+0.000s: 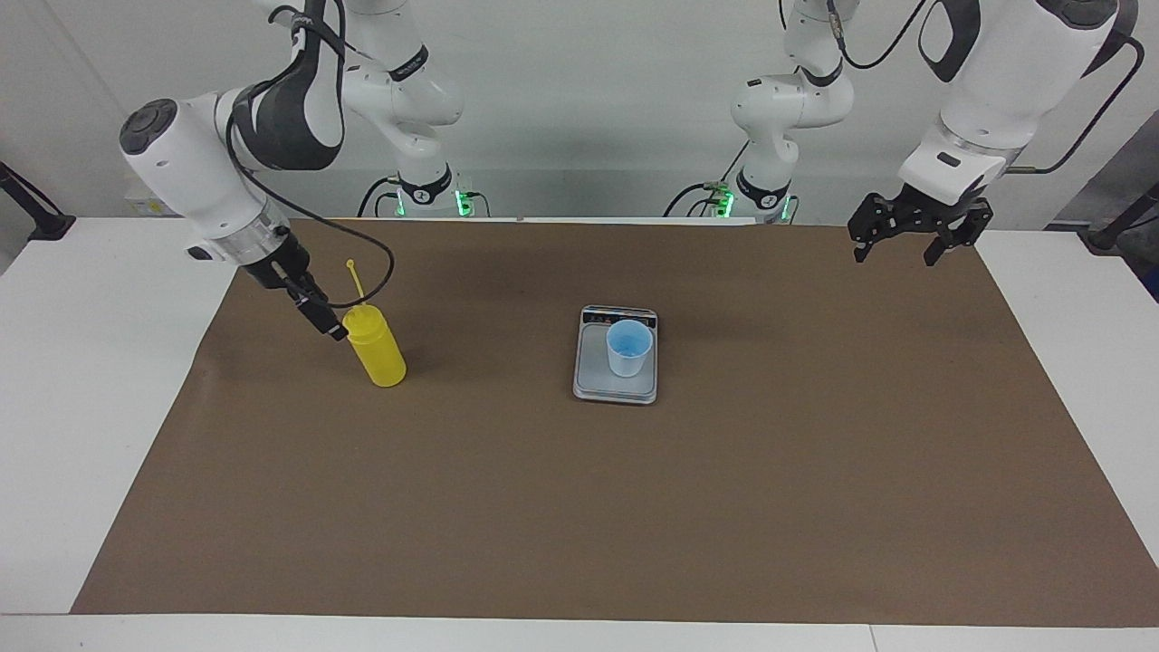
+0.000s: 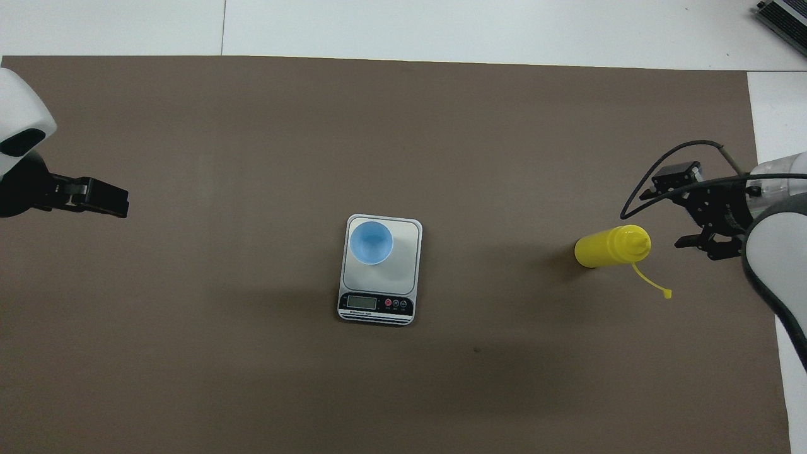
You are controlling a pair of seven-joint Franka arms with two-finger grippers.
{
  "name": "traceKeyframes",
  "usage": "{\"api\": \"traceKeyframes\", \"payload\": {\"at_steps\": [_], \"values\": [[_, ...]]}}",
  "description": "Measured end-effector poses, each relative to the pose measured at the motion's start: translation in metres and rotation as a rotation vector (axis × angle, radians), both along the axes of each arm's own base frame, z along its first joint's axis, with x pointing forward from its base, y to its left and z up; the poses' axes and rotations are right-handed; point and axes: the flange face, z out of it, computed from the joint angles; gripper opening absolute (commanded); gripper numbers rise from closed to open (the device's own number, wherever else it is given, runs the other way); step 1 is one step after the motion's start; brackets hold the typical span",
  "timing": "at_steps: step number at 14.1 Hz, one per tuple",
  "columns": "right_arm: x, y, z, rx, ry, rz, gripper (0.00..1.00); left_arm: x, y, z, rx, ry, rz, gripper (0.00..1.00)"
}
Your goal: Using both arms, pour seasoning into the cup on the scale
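The yellow seasoning bottle (image 1: pixel 376 351) stands upright on the brown mat toward the right arm's end of the table, its cap strap sticking up; it also shows in the overhead view (image 2: pixel 608 246). My right gripper (image 1: pixel 322 315) is open right beside the bottle's top, toward the table's end, with one finger close to its shoulder; it also shows in the overhead view (image 2: pixel 686 211). The light-blue cup (image 1: pixel 628 347) stands upright on the scale (image 1: pixel 594 385) at mid-table, away from the display; both show in the overhead view, cup (image 2: pixel 371 243) and scale (image 2: pixel 403 277). My left gripper (image 1: pixel 895 252) waits open and empty, raised over the mat's left-arm end; it also shows in the overhead view (image 2: pixel 116 200).
A brown mat (image 1: pixel 579 507) covers most of the white table. Bare mat lies between the bottle and the scale and all around them. A black cable loops from the right wrist near the bottle's strap.
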Motion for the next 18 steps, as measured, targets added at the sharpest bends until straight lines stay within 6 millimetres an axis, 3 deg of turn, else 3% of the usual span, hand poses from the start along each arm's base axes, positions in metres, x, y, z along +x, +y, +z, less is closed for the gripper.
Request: {"api": "traceKeyframes", "payload": {"at_steps": [3, 5, 12, 18], "values": [[-0.006, 0.030, 0.023, -0.096, -0.021, 0.313, 1.00, 0.000, 0.000, 0.000, -0.001, 0.000, 0.000, 1.00], [-0.004, 0.036, 0.040, -0.139, -0.037, 0.429, 1.00, 0.000, 0.000, 0.000, -0.001, 0.000, 0.000, 1.00], [-0.007, 0.062, 0.103, -0.239, -0.037, 0.620, 1.00, 0.000, 0.000, 0.000, -0.002, -0.002, 0.000, 1.00], [-0.007, 0.079, 0.126, -0.238, -0.047, 0.704, 1.00, 0.001, 0.000, 0.003, -0.003, -0.015, 0.001, 1.00]]}}
